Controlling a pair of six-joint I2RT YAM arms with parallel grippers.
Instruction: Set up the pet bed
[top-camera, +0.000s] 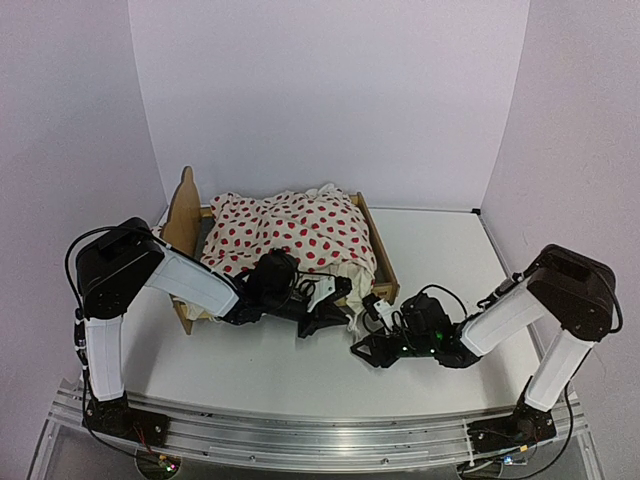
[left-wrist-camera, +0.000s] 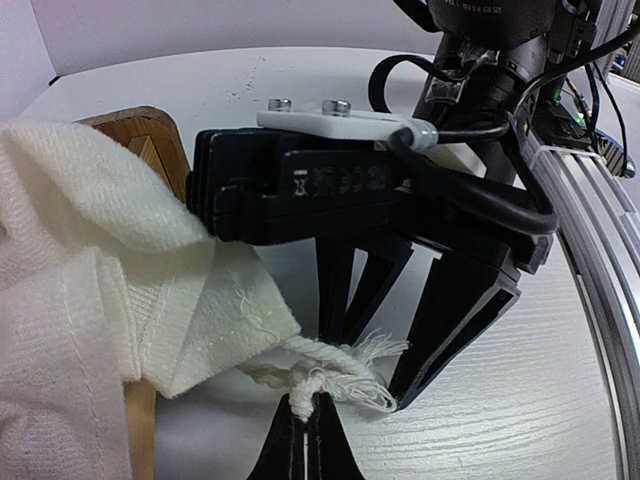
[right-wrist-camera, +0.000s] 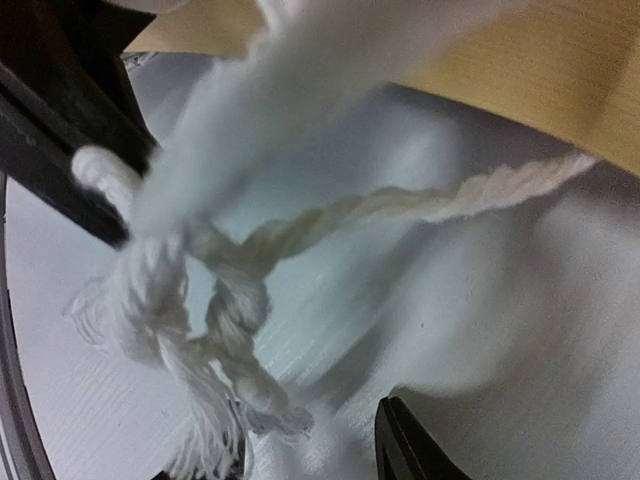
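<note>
pinching: left gripper (left-wrist-camera: 305, 425) fingers pressed on the cord (left-wrist-camera: 300, 385) | right gripper (left-wrist-camera: 370, 365) fingers spread | risk: tugging hard could drag blanket (top-camera: 300, 230) off pet bed (top-camera: 183, 215)

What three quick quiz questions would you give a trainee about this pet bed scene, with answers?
1. True or false: the left gripper is shut on the knotted white cord.
2. What lies in the pet bed? A) red-dotted blanket B) blue towel C) nothing
3. Fill in: the fingers of the right gripper stand ____.
Key: 1 true; 2 A; 3 open.
</note>
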